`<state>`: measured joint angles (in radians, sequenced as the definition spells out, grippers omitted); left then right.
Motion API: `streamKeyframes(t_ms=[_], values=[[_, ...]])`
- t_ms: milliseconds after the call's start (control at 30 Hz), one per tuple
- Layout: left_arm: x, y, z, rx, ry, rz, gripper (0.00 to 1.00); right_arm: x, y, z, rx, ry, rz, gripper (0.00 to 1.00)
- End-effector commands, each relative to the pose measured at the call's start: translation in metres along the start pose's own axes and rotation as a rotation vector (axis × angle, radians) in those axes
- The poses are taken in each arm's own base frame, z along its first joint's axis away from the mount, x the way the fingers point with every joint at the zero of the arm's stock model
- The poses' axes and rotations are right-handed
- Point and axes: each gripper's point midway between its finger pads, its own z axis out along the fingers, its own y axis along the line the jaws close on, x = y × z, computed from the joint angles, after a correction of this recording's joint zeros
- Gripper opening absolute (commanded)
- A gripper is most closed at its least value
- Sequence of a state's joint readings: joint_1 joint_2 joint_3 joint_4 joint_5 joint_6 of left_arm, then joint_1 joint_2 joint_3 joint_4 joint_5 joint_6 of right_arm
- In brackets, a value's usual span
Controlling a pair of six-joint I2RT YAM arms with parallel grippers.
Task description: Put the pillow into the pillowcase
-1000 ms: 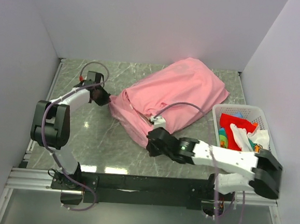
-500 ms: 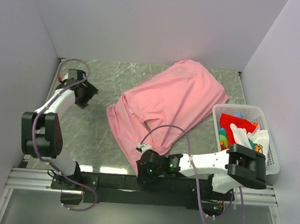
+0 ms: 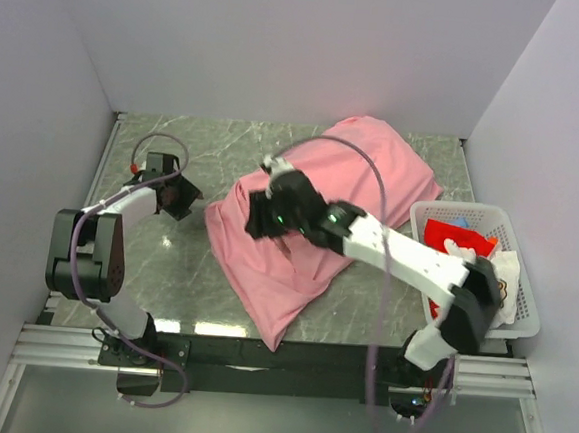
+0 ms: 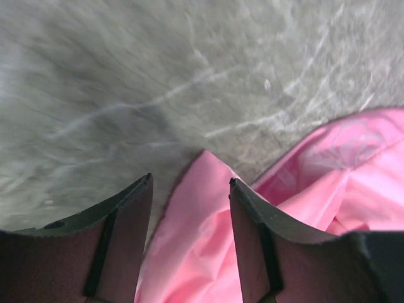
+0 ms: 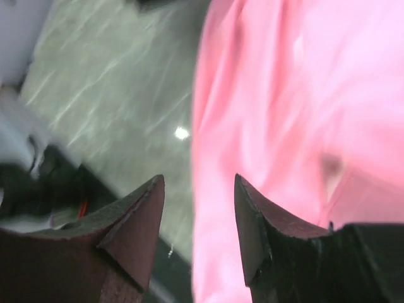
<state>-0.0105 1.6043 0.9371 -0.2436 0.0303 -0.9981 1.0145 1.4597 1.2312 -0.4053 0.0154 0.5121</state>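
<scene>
Both my claws have let go: left claw (image 4: 189, 183) open, empty, by the pillowcase (image 3: 374, 165) corner; right claw (image 5: 199, 179) open above it.

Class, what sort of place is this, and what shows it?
Probably a robot test cell: plain white walls box in a marble-look table, with the left arm and right arm bolted at its near edge.

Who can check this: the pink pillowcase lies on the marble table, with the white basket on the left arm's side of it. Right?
Not quite. The white basket stands on the right arm's side of the pillowcase; the top external view shows it.
</scene>
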Motion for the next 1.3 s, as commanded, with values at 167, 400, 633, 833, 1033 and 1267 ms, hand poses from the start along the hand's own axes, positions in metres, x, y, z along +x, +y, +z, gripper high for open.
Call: streamKeyframes(t_ms=[167, 400, 633, 833, 1033, 1267], values=[[0.008, -0.021, 0.022, 0.056, 0.032, -0.016, 0.47, -0.103, -0.028, 0.126, 0.040, 0.042, -0.127, 0.49], [0.012, -0.018, 0.025, 0.059, 0.043, -0.026, 0.34, -0.120, -0.083, 0.177, 0.201, 0.033, -0.096, 0.47], [0.013, -0.019, 0.025, 0.067, 0.047, -0.028, 0.27, -0.106, -0.118, 0.193, 0.290, 0.051, -0.073, 0.47], [0.015, -0.020, 0.025, 0.075, 0.056, -0.033, 0.21, -0.090, -0.111, 0.207, 0.222, 0.081, -0.047, 0.47], [0.013, -0.021, 0.024, 0.072, 0.050, -0.025, 0.16, -0.076, -0.096, 0.209, 0.176, 0.091, -0.029, 0.46], [0.013, -0.023, 0.022, 0.078, 0.050, -0.027, 0.13, -0.073, -0.095, 0.213, 0.177, 0.096, -0.011, 0.43]])
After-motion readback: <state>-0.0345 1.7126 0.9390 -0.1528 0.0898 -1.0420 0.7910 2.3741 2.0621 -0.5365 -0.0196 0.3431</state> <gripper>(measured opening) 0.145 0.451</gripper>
